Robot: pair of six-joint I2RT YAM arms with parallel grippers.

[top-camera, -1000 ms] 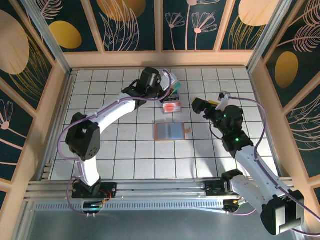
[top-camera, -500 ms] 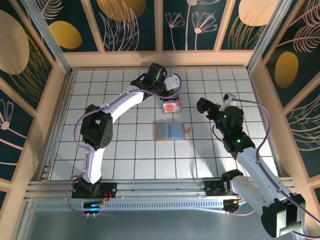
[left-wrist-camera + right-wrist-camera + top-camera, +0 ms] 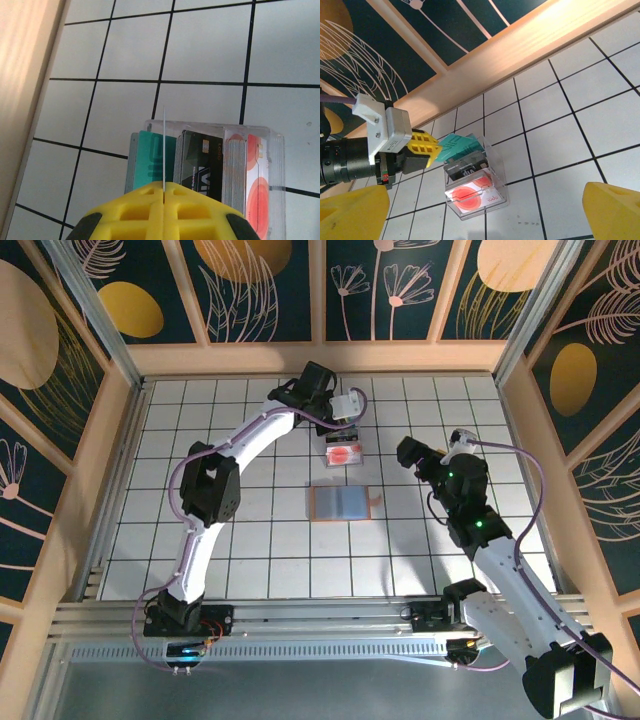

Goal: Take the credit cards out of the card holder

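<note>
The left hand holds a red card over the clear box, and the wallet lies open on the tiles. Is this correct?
Not quite: the right wrist view shows the card in the left hand is teal, not red. It is over the clear box, and the wallet lies open on the tiles.

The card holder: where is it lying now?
In the top view, the card holder lies open near the middle of the tiled table, just on the near side of the clear card box.

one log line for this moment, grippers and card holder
left gripper: shut on teal card over clear box | right gripper: open, empty | card holder: open flat on tiles, untouched
</note>
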